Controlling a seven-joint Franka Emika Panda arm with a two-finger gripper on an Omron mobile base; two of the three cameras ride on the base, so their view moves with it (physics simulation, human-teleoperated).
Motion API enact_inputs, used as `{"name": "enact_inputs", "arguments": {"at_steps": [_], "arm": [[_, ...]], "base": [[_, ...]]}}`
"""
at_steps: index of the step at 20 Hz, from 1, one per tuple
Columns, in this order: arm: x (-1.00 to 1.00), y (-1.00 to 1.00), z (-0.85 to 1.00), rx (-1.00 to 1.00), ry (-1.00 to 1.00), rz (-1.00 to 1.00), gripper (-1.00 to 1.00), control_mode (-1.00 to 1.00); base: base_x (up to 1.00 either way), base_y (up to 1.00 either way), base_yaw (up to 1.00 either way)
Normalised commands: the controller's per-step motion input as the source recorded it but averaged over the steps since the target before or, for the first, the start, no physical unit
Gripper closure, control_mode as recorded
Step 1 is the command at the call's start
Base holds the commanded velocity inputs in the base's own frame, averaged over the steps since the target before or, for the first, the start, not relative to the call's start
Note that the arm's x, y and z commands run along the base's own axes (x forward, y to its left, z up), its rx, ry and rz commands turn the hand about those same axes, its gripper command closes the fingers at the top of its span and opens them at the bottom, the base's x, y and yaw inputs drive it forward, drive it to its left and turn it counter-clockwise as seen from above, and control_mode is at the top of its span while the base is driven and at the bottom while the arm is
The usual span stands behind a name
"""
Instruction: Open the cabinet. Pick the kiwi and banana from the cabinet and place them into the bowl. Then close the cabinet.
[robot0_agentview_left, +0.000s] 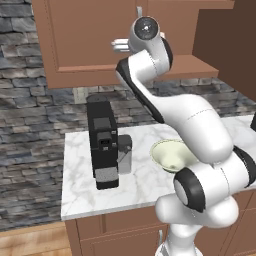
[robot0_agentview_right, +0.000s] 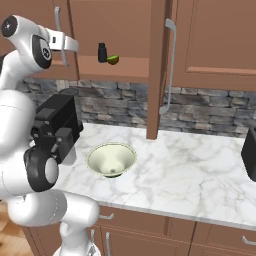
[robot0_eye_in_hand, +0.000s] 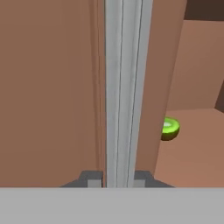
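Gripper (robot0_eye_in_hand: 118, 178) is clamped on the left door's silver handle (robot0_eye_in_hand: 121, 87) – fingers (robot0_eye_in_hand: 92, 179) on both sides of the bar. Kiwi (robot0_eye_in_hand: 169, 129) lies inside the cabinet (robot0_agentview_right: 210, 40) (right door open); the bowl (robot0_agentview_right: 111, 159) stands on the counter (robot0_agentview_right: 200, 175) below.

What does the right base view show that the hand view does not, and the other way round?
Right base view adds: the bowl and black coffee machine on the marble counter, a small black bottle beside the kiwi on the shelf, and the right door swung open, edge-on.
Hand view adds: the end effector tips pressed against either side of the left door's handle, and the kiwi's bright green cut face.
Both share: the kiwi, that handle with the end effector at it, and the cabinet interior.
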Motion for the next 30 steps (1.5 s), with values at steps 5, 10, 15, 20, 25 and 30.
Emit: {"name": "enact_inputs", "arguments": {"at_steps": [5,10,15,20,25,30], "arm": [[-0.43,0.09,0.00,0.00,-0.05,0.00,1.00,-1.00],[-0.46,0.18,0.00,0.00,-0.06,0.00,1.00,-1.00],[-0.46,0.23,0.00,0.00,-0.06,0.00,1.00,-1.00],[-0.53,0.25,0.00,0.00,-0.09,-0.02,1.00,-1.00],[-0.55,0.28,0.00,0.00,-0.09,-0.03,1.00,-1.00],[-0.53,0.35,0.00,0.00,-0.06,-0.06,1.00,-1.00]], "base": [[0.00,0.00,0.00],[0.00,0.00,0.00],[0.00,0.00,0.00],[0.00,0.00,0.00],[0.00,0.00,0.00],[0.00,0.00,0.00]]}}
